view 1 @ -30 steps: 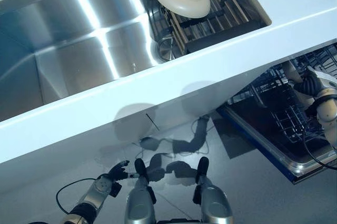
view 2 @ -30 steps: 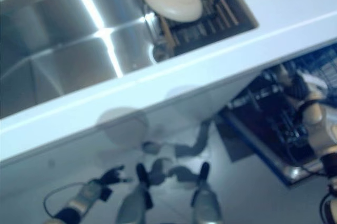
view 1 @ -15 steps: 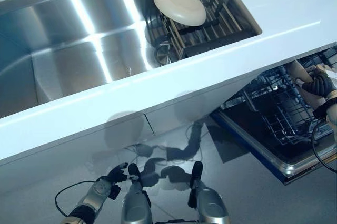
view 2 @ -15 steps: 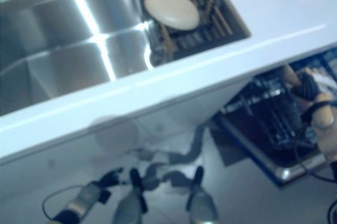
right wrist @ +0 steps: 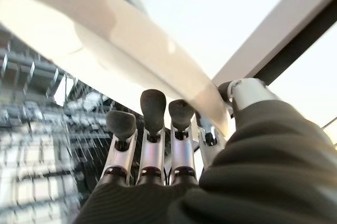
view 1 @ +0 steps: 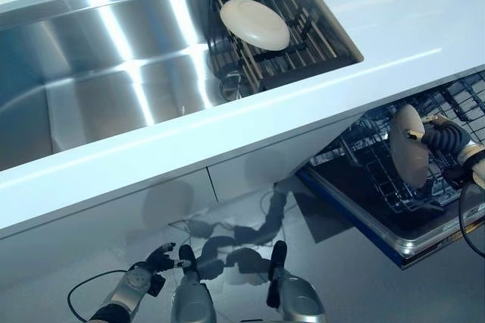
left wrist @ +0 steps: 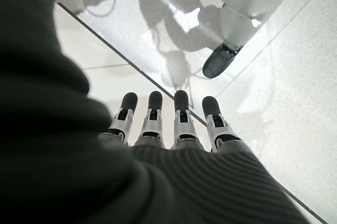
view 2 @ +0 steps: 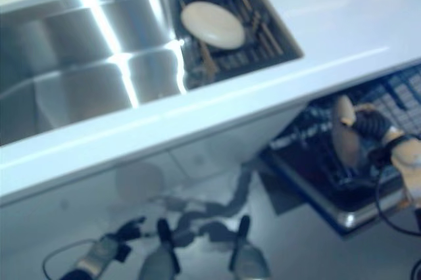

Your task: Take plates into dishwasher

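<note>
left eye view shows the right hand [view 1: 447, 139] over the open dishwasher's dark wire rack [view 1: 394, 175], its fingers and thumb pinching the rim of a round cream plate [view 1: 408, 155]. that plate stands on edge, tilted, just above the rack; whether it touches the wires cannot be told. in the right wrist view the plate's pale rim [right wrist: 131, 50] runs across the dark fingertips [right wrist: 152, 100], with the thumb pressed on its other side. a second cream oval plate [view 1: 254, 23] lies tilted on the black drying rack [view 1: 303, 42] set in the right end of the stainless steel sink [view 1: 114, 65], well apart from the dishwasher. the white countertop [view 1: 394, 4] runs between the sink and the dishwasher. the left hand [view 1: 155, 261] hangs low beside the white cabinet front [view 1: 98, 224], fingers straight and relaxed, holding nothing, above the pale grey floor [left wrist: 295, 87].
</note>
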